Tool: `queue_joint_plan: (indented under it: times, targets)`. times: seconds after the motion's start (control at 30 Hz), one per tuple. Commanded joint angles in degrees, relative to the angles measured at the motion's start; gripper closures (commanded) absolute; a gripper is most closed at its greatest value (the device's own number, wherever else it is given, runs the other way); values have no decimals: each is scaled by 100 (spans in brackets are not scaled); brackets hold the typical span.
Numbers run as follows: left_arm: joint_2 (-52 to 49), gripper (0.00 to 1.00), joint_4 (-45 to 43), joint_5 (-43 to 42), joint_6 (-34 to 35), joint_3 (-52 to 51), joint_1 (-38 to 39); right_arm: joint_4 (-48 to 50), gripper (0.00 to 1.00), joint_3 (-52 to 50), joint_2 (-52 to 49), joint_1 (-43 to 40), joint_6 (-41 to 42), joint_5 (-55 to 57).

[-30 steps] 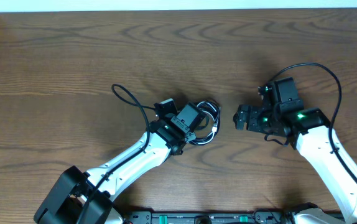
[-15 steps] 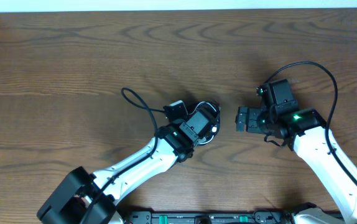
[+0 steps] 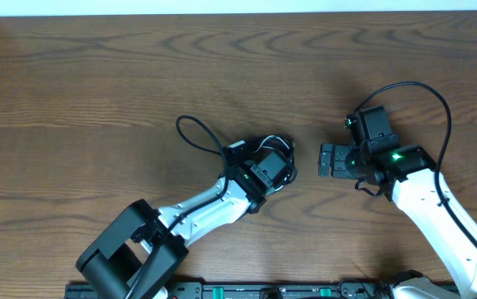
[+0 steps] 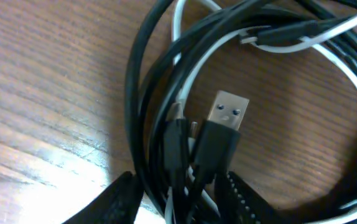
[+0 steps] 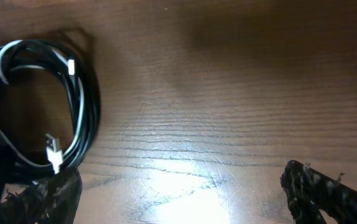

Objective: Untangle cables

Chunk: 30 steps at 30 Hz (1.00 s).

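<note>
left claw (image 4: 181, 202) was closing on the cables (image 4: 147, 93): several black and white strands were between its fingers, with the rest of the coil fanned out just ahead of the tips, flat on the table (image 3: 97, 83). a usb plug (image 4: 231, 112) lay inside the loop, right in front of the claw. right claw (image 5: 185, 199) was released and empty, fingers wide apart, with the coil (image 5: 85, 106) ahead of it by its left finger, not touching. risks: the left grip would take many strands at once, so a pull would likely drag the whole coil or tighten the tangle rather than free one cord. the plug could also snag on a loop. no containers in view, nothing to report there.
</note>
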<state>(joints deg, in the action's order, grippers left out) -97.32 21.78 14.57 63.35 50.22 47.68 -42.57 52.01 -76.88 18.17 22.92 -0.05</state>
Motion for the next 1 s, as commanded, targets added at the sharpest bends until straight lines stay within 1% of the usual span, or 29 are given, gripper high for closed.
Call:
queue_joint_plan:
  times: [0.0, 0.1, 0.3, 0.37, 0.43, 0.47, 0.5, 0.57, 0.6, 0.63, 0.7, 0.77, 0.8, 0.87, 0.9, 0.93, 0.97]
  targets:
    - [-20, 85, -52, 136, 87, 63, 15, -9, 1, 66, 4, 24, -92, 103]
    - [-20, 92, -52, 136, 85, 63, 15, -9, 1, 66, 4, 24, -90, 103]
    - [4, 92, -52, 70, 72, 66, 13, -7, 1, 66, 4, 24, -90, 101]
    - [68, 93, -55, -9, -122, 90, 13, 0, 1, 66, 4, 24, -90, 101]
    - [225, 93, -46, -142, -560, 188, 13, 33, 2, 66, 4, 26, -90, 101]
    - [345, 93, -44, -210, -822, 256, 13, 61, 7, 66, 4, 24, -90, 101]
    - [431, 93, -39, -212, -944, 295, 13, 79, 10, 66, 4, 24, -90, 101]
    - [769, 93, -9, -199, -1300, 361, 9, 118, 20, 66, 4, 24, -90, 98]
    - [1051, 93, -2, -129, -1530, 365, -39, 120, 28, 66, 4, 24, -90, 98]
    - [1198, 92, 17, -72, -1606, 365, -83, 120, 33, 66, 4, 24, -90, 101]
    - [1491, 93, 35, -35, -1825, 365, -223, 125, 50, 66, 4, 24, -90, 98]
    - [1864, 93, 31, -37, -2181, 365, -431, 160, 73, 66, 4, 24, -90, 98]
    - [2127, 93, 9, -37, -2479, 365, -566, 197, 86, 66, 4, 24, -90, 63]
    - [2385, 93, -31, -39, -2800, 365, -688, 326, 94, 66, 4, 24, -90, -199]
    - [2546, 93, -81, -39, -3038, 365, -758, 417, 94, 66, 4, 26, -90, -398]
    - [2645, 92, -131, -42, -3187, 365, -800, 525, 91, 66, 4, 26, -94, -669]
    - [2745, 93, -201, -42, -3346, 365, -826, 656, 82, 66, 4, 26, -107, -1010]
